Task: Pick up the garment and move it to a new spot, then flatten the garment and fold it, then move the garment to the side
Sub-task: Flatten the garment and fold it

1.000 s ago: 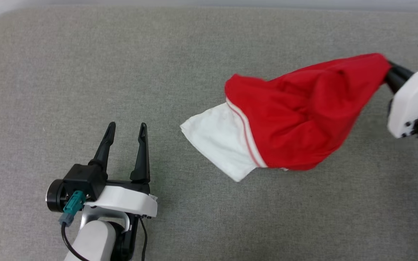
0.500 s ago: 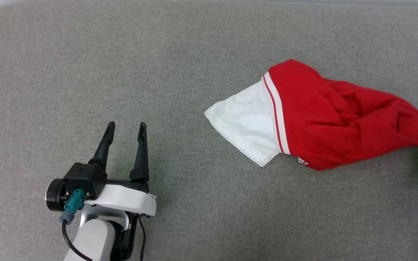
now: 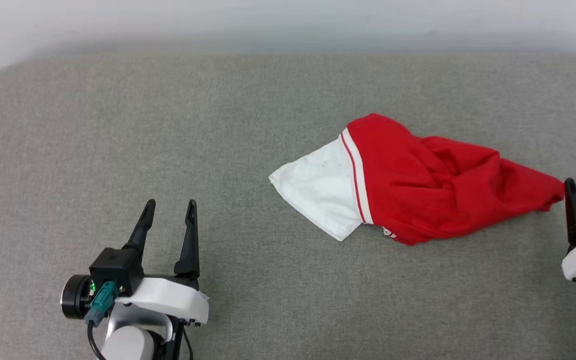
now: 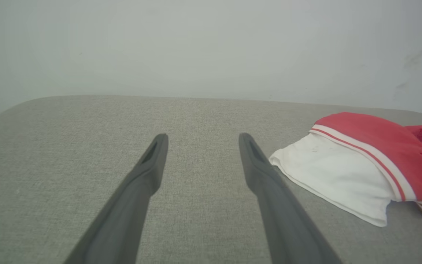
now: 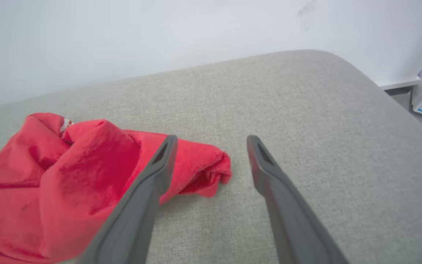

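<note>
Grey cushion bears the garment; right tool spread beside; wall behind.

Bare indoor room, grey fabric-covered table against plain white wall

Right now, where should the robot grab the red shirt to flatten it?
Probably the white sleeve: it lies flat, sticking out of the bunched red shirt toward the open left hand. Come from the left and pinch its free corner.

Red garment, white sleeve, grey surface
</note>
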Available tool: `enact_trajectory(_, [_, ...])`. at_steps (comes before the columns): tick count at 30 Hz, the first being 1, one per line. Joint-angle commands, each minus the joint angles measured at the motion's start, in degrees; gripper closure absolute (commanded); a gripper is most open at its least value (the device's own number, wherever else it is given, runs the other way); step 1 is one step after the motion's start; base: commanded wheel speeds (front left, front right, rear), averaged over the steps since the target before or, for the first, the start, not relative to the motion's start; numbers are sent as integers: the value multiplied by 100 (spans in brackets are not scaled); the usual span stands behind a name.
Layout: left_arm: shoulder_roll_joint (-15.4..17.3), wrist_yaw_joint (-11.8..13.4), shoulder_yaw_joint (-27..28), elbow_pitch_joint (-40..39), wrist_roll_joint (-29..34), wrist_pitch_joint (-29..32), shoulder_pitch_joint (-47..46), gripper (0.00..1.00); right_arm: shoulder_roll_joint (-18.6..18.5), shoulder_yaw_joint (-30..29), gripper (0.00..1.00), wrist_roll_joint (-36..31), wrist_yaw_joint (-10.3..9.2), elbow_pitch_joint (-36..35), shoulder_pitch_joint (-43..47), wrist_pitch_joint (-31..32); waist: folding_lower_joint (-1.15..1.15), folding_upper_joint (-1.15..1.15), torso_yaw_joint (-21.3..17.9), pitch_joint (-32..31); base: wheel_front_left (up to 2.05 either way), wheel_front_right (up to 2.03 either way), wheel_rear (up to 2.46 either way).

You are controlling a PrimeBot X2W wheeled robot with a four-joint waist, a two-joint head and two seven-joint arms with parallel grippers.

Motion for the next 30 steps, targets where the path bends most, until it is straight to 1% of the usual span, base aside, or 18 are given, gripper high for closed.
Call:
enact_trajectory(1, [57, 22, -8, -3, -24, 35, 106, 0, 165, -1, 0, -172, -4, -288, 254, -293, 0, 0, -138, -260, 0, 0, 0])
enact_trajectory(2, [57, 22, -8, -3, -24, 35, 106, 0, 165, -1, 0, -172, -4, -288, 254, -293, 0, 0, -138, -260, 0, 0, 0])
enact_trajectory(7, [84, 63, -32, -44, -49, 131, 253, 0, 537, 76, 0, -516, -4, -1004, 741, -561, 0, 0, -251, -502, 0, 0, 0])
enact_trajectory(12, [110, 97, -56, -86, -67, 198, 386, 0, 826, 297, 0, -618, -4, -1665, 1266, -487, 0, 0, -310, -675, 0, 0, 0])
enact_trajectory(21, [186, 174, -64, -160, -87, 347, 496, 0, 1063, 720, 0, -769, -4, -2709, 1972, -342, 0, 0, -452, -819, 0, 0, 0])
enact_trajectory(25, [262, 96, -134, -130, -101, 610, 273, 0, 1107, 916, 0, -806, -4, -3045, 2100, -297, 0, 0, -558, -789, 0, 0, 0])
enact_trajectory(27, [287, -9, -242, -57, -127, 911, 69, 0, 1118, 1010, 0, -868, -4, -3188, 2145, -282, 0, 0, -605, -733, 0, 0, 0])
enact_trajectory(30, [343, -232, -406, 120, -205, 1468, -347, 0, 1121, 1156, 0, -879, -4, -3339, 2136, -254, 0, 0, -717, -625, 0, 0, 0])
